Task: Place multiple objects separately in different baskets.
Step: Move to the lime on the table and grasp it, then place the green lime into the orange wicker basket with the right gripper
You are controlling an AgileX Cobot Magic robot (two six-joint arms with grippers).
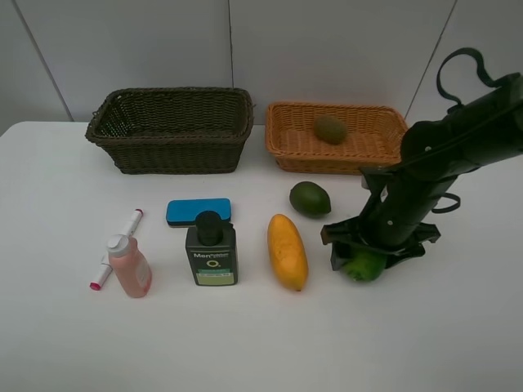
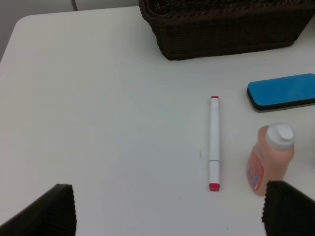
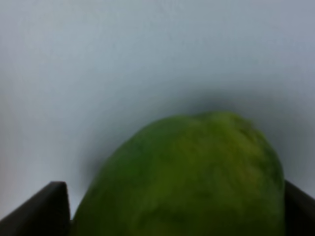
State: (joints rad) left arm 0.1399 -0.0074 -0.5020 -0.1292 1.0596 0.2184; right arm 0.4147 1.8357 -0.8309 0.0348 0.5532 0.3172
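Note:
My right gripper [image 1: 365,260] is down at the table, its jaws open on either side of the bright green round fruit [image 1: 364,266]; in the right wrist view the fruit [image 3: 182,172] fills the space between the fingers [image 3: 49,209]. The brown kiwi [image 1: 330,129] lies in the orange-tan basket [image 1: 286,139]. The dark basket [image 1: 167,143] holds nothing visible. On the table lie the avocado [image 1: 310,198], mango [image 1: 287,251], pump bottle [image 1: 211,249], blue eraser [image 1: 198,211], pink bottle [image 1: 129,265] and marker [image 1: 116,249]. My left gripper [image 2: 167,216] is open and empty, high above the table.
The white table's [image 1: 65,343] front and left parts are bare. The right arm [image 1: 441,163] reaches in from the right, beside the orange basket's right end. The left wrist view also shows the pink bottle [image 2: 269,160], eraser [image 2: 281,92] and dark basket [image 2: 226,29].

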